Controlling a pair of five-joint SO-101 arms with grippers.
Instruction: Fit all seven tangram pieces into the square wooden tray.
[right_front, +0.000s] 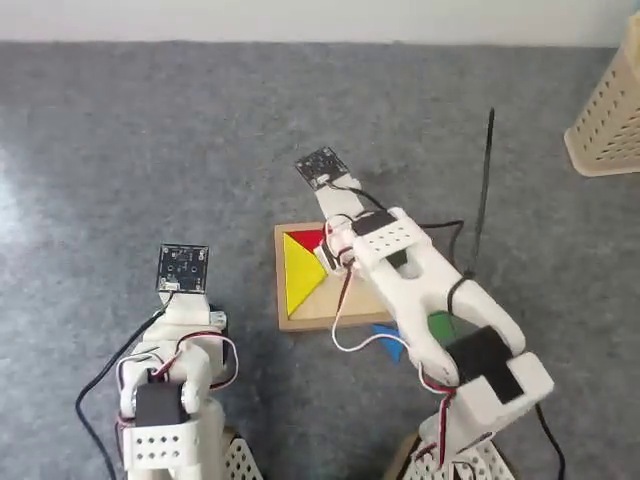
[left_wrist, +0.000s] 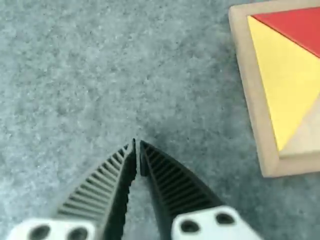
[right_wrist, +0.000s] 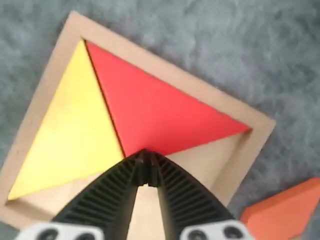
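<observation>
The square wooden tray (right_wrist: 250, 150) lies on grey carpet and holds a yellow triangle (right_wrist: 70, 130) and a red triangle (right_wrist: 150, 110) side by side. The rest of its floor is bare wood. My right gripper (right_wrist: 147, 155) is shut and empty, its tips just above the point where the two triangles meet. An orange piece (right_wrist: 287, 210) lies on the carpet outside one tray corner. In the high view a blue piece (right_front: 390, 340) and a green piece (right_front: 440, 325) lie beside the tray, partly under the right arm (right_front: 410, 270). My left gripper (left_wrist: 136, 145) is shut over bare carpet, apart from the tray's edge (left_wrist: 255, 115).
A cream perforated basket (right_front: 610, 120) stands at the far right. Thin black cables run to the right of the tray. Open carpet stretches to the left of and behind the tray.
</observation>
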